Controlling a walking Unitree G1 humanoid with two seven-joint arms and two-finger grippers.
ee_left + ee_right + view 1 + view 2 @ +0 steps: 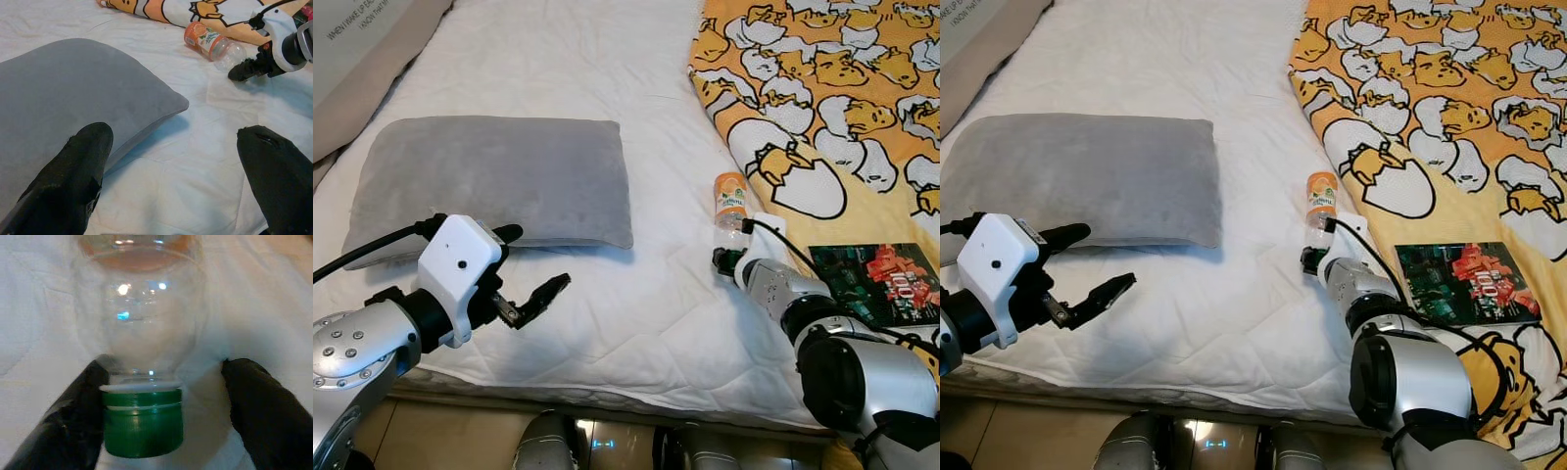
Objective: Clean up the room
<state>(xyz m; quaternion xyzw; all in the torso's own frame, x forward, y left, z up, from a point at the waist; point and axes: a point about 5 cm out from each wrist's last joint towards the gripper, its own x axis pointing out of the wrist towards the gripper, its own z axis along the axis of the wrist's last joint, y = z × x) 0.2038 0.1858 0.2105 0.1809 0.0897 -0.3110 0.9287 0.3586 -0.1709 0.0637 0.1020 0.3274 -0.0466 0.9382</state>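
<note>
Your right hand [161,396] straddles the bottle's [731,204] green-capped neck, fingers apart, ready to close; the bottle lies on the bed [607,88]. Your left hand [530,266] hovers spread by the pillow [499,176].

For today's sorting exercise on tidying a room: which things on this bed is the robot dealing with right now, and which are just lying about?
In hand:
- plastic bottle, lying on the white sheet, green cap towards the robot
- right gripper, fingers open either side of the cap

Lying about:
- grey pillow
- duck-print blanket
- book on the blanket
- left gripper, open, holding nothing
</note>
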